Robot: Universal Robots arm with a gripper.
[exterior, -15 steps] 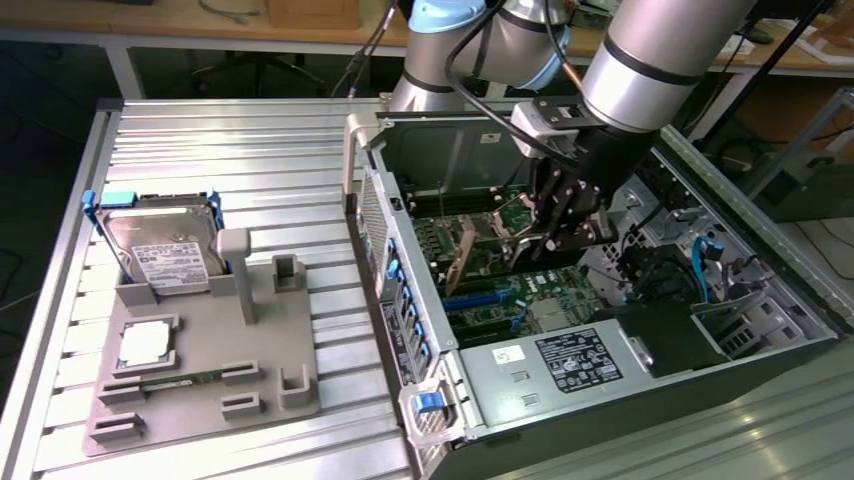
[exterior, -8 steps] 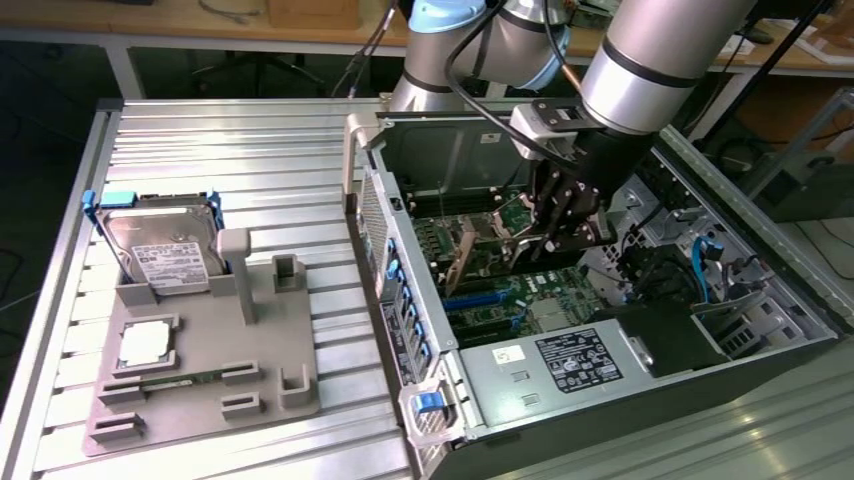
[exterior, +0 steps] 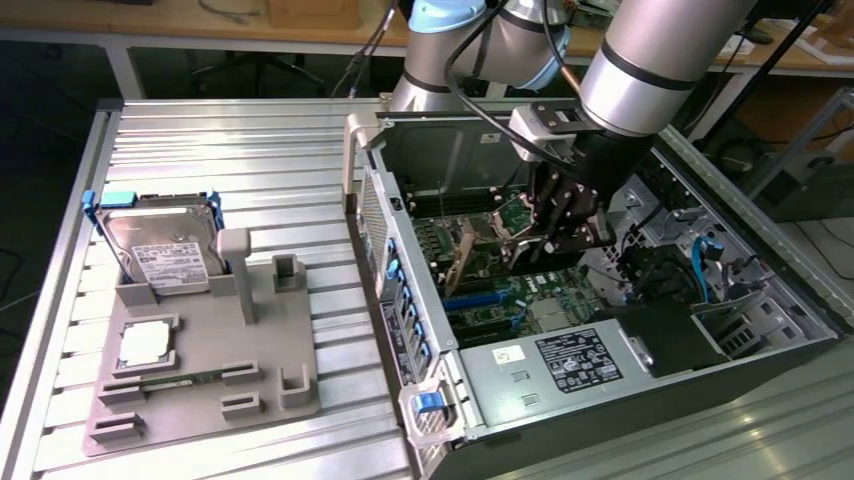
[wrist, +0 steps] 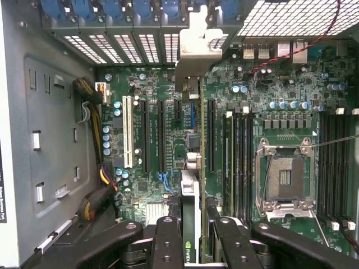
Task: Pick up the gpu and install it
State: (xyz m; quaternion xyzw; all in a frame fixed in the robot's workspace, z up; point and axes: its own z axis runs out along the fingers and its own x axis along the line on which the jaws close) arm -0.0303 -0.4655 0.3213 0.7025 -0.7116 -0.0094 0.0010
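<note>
Claw, partly closed, grips the gpu edge-on over the motherboard; installation is in hand, likely demanding exact slot alignment.

arm: silver-grey round tubes, black ring band near the lower end | joint cap: light blue, rounded | cable: black, thin, looped beside the tubes | wrist box: pale grey with dark face | claw: black, jointed link fingers dotted with round screw heads
</note>
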